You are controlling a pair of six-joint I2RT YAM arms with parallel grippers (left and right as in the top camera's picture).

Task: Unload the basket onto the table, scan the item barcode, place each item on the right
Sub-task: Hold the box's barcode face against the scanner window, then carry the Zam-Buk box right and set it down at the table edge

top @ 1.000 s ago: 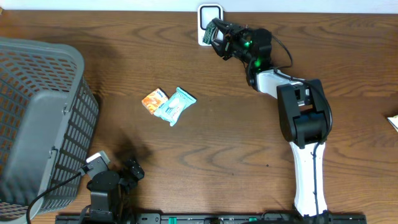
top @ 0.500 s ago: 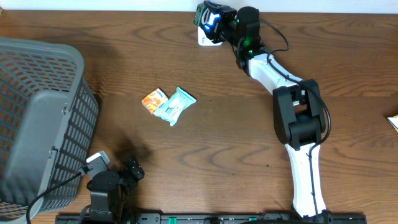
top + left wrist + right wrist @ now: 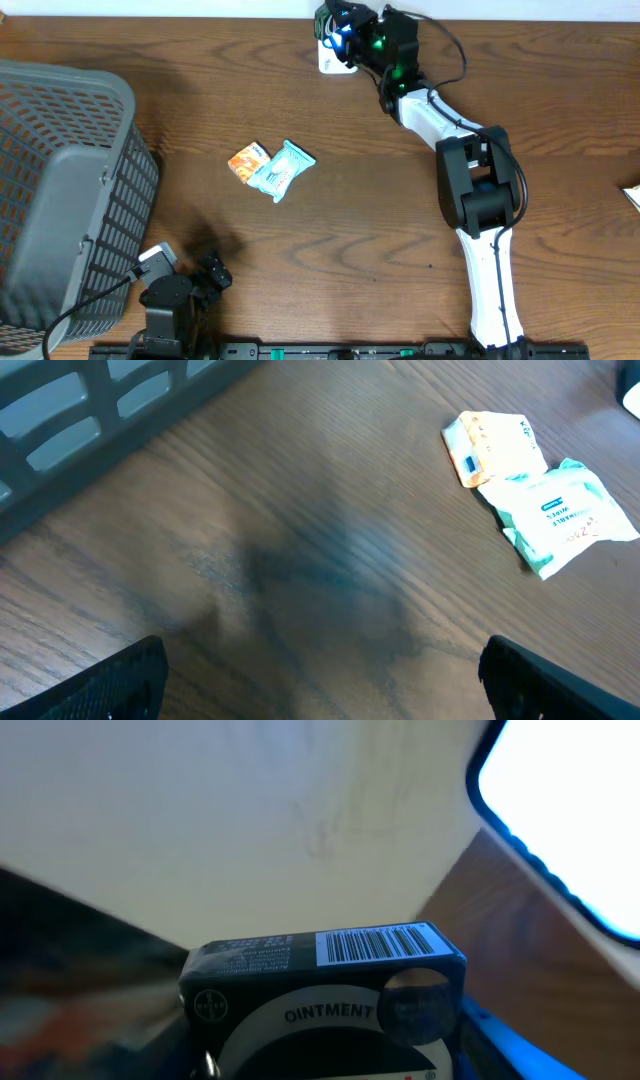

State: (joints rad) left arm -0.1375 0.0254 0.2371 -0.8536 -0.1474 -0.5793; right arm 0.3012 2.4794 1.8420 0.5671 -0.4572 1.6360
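My right gripper [image 3: 340, 24] is shut on a dark ointment box [image 3: 320, 995] at the table's far edge, just above the white scanner [image 3: 336, 57]. In the right wrist view the box's top face carries a white barcode [image 3: 378, 944], which faces the camera. A bright white glowing panel [image 3: 575, 815] fills the upper right corner, and blue light falls on the box's right edge. My left gripper [image 3: 213, 274] rests at the near left, open with nothing between its fingers [image 3: 110, 685].
An orange packet [image 3: 246, 161] and a teal wipes packet [image 3: 283, 169] lie touching, left of centre. They also show in the left wrist view, orange packet [image 3: 495, 448] and wipes packet [image 3: 560, 515]. A grey mesh basket [image 3: 60, 190] stands at the left edge. A small pale item [image 3: 632, 197] lies at the right edge.
My right gripper has swung up and to the left with the box, from beside the scanner to right above it. The left arm has not moved.
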